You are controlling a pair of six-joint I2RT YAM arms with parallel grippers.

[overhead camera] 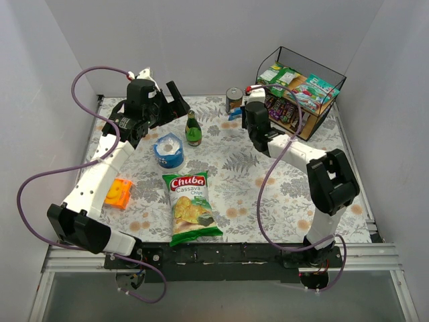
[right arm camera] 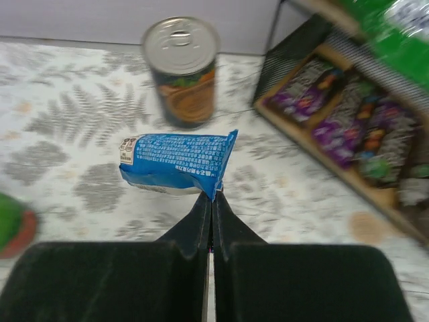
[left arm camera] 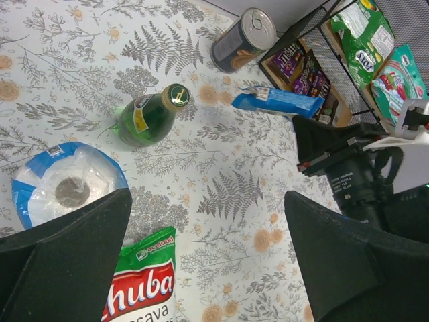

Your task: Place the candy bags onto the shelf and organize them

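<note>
The shelf stands at the back right, a wood-and-black-wire rack. Green-and-white bags and a teal bag lie on its top board. Dark purple packets fill the lower board and show in the right wrist view. My right gripper is shut on the corner of a blue packet, just left of the shelf and in front of a can. The packet also shows in the left wrist view. My left gripper is open and empty, raised over the table at the back left.
A tin can stands behind the blue packet. A green bottle and a blue-and-white wrapped roll sit mid-table. The Chuba chips bag lies near the front. An orange packet lies beside the left arm.
</note>
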